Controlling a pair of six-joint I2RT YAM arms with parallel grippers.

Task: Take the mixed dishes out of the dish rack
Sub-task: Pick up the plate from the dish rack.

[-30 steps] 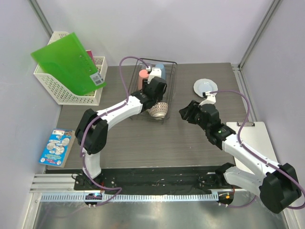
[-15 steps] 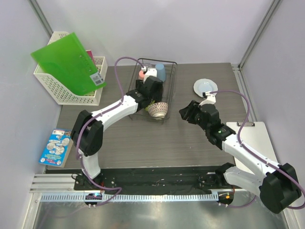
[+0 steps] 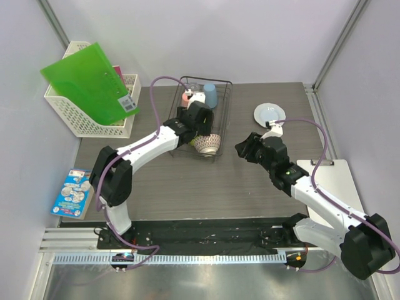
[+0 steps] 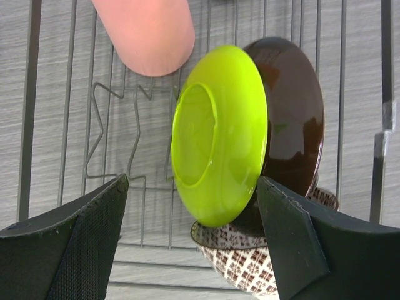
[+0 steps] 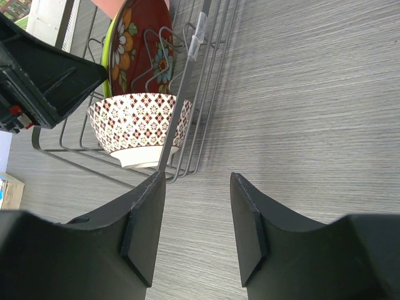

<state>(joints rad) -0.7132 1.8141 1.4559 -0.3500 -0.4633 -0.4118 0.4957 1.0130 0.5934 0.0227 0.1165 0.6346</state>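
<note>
**A:** While the left gripper (image 4: 190, 181) hangs over the dish rack (image 3: 220, 125), what has it got?

**B:** Nothing. Its jaws are spread wide, one on each side of the yellow-green plate (image 4: 219, 134), with a gap on both sides (no contact that I can see). That plate stands on edge among the rack's wires.

**A:** And around it?

**B:** The red patterned plate (image 4: 294, 119) stands upright just behind it. The white bowl with reddish pattern (image 4: 240, 265) sits at the rack's near end. The pink cup (image 4: 147, 31) and the light blue cup (image 3: 210, 95) are side by side at the far end.

**A:** The right gripper (image 5: 197, 237)?

**B:** Released too, with only bare surface (image 3: 175, 181) showing between its parted jaws. It hovers just right of the rack, by the bowl's corner. The pale grey-white plate (image 3: 269, 114) lies flat on the surface beyond it, outside the rack.
</note>
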